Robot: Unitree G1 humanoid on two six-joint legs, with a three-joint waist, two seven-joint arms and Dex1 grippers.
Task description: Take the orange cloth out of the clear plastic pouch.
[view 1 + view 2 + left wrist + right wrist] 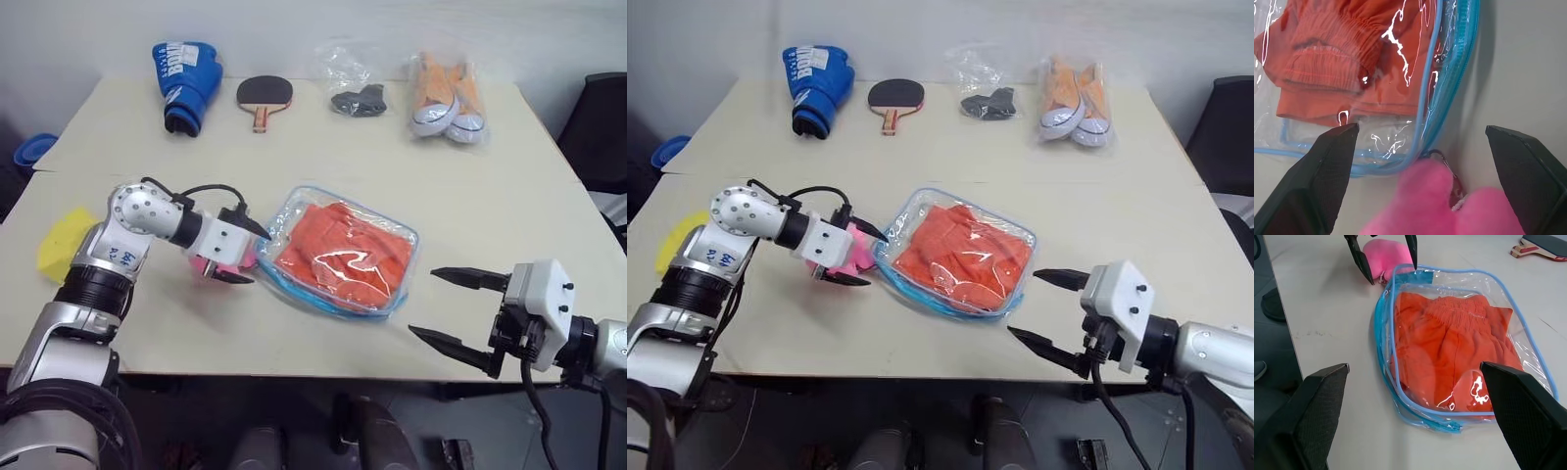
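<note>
The pouch (343, 253) lies flat near the front of the tabletop (490, 196), between the two hands, and the cloth (338, 253) is still folded inside it, filling most of it. The left hand (247, 251) stands with its fingers spread at the pouch's corner, straddling the pink charm (1440, 205) that hangs from the zip end; it grips nothing. The right hand (451, 308) hovers off the pouch's other side, fingers wide apart and empty.

The pouch looks light, glossy and slick, so I'd expect it to skate across the tabletop if pushed from one side only. Its blue trim (1442, 98) and the zip line are the stiffer parts and seem the best places to pinch; the clear film would probably buckle and slip. Whether the zip is open I cannot tell. The cloth looks soft and limp, with a gathered hem (1464, 313) near the charm end. That bunched edge should give a good bite, and the cloth ought to drag out easily while the other hand pins the pouch.
</note>
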